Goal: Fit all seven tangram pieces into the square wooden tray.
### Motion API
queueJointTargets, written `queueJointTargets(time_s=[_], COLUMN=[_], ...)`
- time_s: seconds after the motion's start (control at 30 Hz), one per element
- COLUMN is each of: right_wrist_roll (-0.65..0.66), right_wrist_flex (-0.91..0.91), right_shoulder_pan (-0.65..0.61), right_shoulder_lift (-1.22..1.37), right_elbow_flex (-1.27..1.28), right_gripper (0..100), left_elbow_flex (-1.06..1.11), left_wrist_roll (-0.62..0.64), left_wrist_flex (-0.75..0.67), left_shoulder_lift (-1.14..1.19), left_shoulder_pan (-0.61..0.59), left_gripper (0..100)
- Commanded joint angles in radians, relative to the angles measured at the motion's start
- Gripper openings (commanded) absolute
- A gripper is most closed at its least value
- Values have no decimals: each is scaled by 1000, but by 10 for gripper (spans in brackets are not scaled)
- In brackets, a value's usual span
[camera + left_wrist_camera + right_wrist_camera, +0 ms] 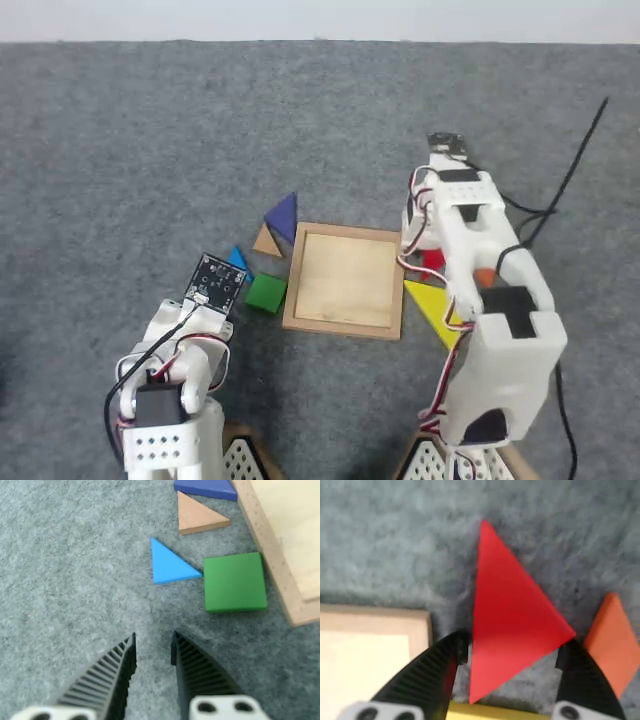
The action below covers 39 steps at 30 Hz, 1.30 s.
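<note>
Legible text, labels, brands, numbers and signs: none are being displayed. Faint pale marks are being carried on the dark circuit board (218,281) at the left arm's wrist, but they are too small to be read.

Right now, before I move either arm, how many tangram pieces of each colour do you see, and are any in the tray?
dark blue triangle: 1
tan triangle: 1
light blue triangle: 1
green square: 1
red triangle: 1
orange piece: 1
yellow triangle: 1
Total: 7, none in the tray.
</note>
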Motion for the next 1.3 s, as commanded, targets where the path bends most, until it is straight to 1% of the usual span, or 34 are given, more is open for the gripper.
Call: queueJointTargets(time_s=[0.0,0.17,0.27,0.53,0.57,0.67,0.7,1.03,1.17,1.27], right_wrist_roll=[-12,0,40,49,60,164,175,258,262,261], right_wrist_flex=[2,2,8,15,28,90,105,130,116,122], right_shoulder_pan=[56,58,51,47,50,47,48,56,53,54], right_shoulder_lift=[-2,10,35,99,99,101,102,113,174,225], right_elbow_flex=[-74,-132,-150,-201,-215,-250,-264,-322,-330,-382], right_gripper=[292,292,292,292,292,292,292,295,295,295], left_elbow_flex=[-7,-7,-7,-7,-7,-7,-7,-7,-7,-7], left_wrist_roll=[-8,-8,-8,-8,-8,-8,-8,-8,-8,-8], left_wrist_flex=[6,6,6,6,6,6,6,6,6,6], left_shoulder_lift=[-20,-20,-20,-20,-20,-20,-20,-20,-20,-20], left_shoulder_pan=[-5,-5,-5,-5,-5,-5,-5,-5,-5,-5], left_gripper=[108,108,108,108,108,108,108,108,108,108])
